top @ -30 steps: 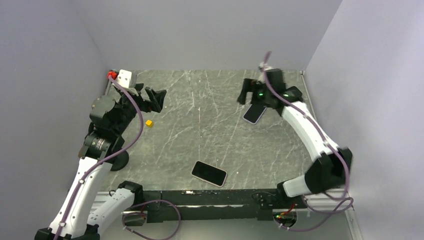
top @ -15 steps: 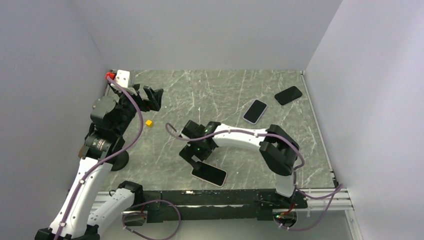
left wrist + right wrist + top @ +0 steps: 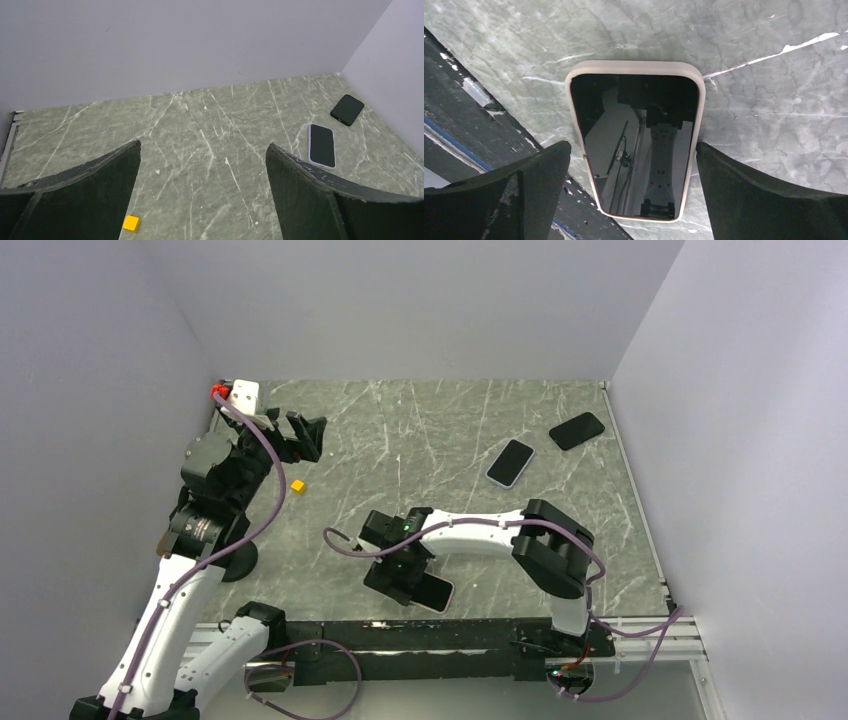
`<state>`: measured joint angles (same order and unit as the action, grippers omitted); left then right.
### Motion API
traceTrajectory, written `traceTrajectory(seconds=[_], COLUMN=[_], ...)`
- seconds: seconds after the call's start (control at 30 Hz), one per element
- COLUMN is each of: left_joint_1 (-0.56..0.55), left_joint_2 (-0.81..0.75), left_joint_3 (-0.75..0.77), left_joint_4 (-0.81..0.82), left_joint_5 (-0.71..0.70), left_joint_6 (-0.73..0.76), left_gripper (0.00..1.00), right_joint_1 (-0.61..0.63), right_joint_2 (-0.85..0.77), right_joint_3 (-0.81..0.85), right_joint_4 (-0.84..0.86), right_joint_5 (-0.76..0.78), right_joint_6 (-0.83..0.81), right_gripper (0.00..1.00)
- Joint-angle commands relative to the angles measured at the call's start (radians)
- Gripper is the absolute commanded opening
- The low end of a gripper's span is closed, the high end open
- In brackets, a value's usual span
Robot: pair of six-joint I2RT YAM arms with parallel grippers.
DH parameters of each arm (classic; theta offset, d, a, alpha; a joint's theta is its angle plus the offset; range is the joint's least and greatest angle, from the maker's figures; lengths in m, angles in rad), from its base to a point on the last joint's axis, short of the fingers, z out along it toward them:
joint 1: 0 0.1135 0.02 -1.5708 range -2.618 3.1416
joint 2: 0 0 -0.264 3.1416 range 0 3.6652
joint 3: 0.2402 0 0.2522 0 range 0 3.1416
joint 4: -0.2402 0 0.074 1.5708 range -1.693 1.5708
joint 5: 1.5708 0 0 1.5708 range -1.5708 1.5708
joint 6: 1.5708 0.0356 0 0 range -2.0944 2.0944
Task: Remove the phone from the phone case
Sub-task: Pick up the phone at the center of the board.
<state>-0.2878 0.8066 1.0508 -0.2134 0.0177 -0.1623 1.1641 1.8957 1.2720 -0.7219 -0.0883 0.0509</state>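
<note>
1. My right claw (image 3: 633, 200) hangs just above the black-glass phone (image 3: 636, 130). Its fingers are spread wide, one beside each long side, and grip nothing.
2. The phone lies face up inside its pale cream, round-cornered case (image 3: 634, 66), flat on the grey-green marbled worktop (image 3: 774, 60).
3. One corner of the case sits just beside the black metal rail (image 3: 454, 135) along the worktop's near edge, so room is tight on that side. Beyond the phone's other end the worktop is bare stone.
4. My left claw (image 3: 305, 435) is up in the air, well away to the phone's far left by the wall. Its fingers are wide apart and empty.
5. A small yellow cube (image 3: 297, 485) lies between that claw and the phone.
6. A second, light-rimmed phone (image 3: 510, 462) and a flat black slab (image 3: 577, 430) lie well apart from the phone, off to its far right near the side wall.
7. From above, my right wrist covers most of the phone and only one end peeks out.
8. The screen mirrors my own claw, so I cannot read it.
9. I cannot tell whether the black slab is a phone or a bare case.
10. The bottom edge of both wrist views cuts off my finger bases.
</note>
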Motion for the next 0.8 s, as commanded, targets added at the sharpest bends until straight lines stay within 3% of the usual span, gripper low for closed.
traceTrajectory(seconds=[0.0,0.43,0.63,0.77], left_joint_1=[-0.002,-0.002,-0.001,-0.003], left_joint_2=[-0.009,-0.003,0.002,0.007], left_joint_3=[0.002,-0.003,-0.004,-0.009], left_joint_4=[0.035,0.037,0.038,0.043], left_joint_5=[-0.002,-0.005,-0.003,0.004], left_joint_6=[-0.010,-0.014,-0.016,-0.017], left_gripper=[0.99,0.99,0.99,0.99], right_joint_1=[0.007,0.053,0.066,0.065], right_joint_2=[-0.062,0.029,0.042,0.016], right_joint_3=[-0.024,0.008,-0.009,-0.026], right_joint_4=[0.045,0.033,0.077,0.125], right_joint_5=[-0.035,0.286,0.201,0.242], right_joint_6=[-0.020,0.090,0.127,0.174], right_gripper=[1.00,0.97,0.70,0.48])
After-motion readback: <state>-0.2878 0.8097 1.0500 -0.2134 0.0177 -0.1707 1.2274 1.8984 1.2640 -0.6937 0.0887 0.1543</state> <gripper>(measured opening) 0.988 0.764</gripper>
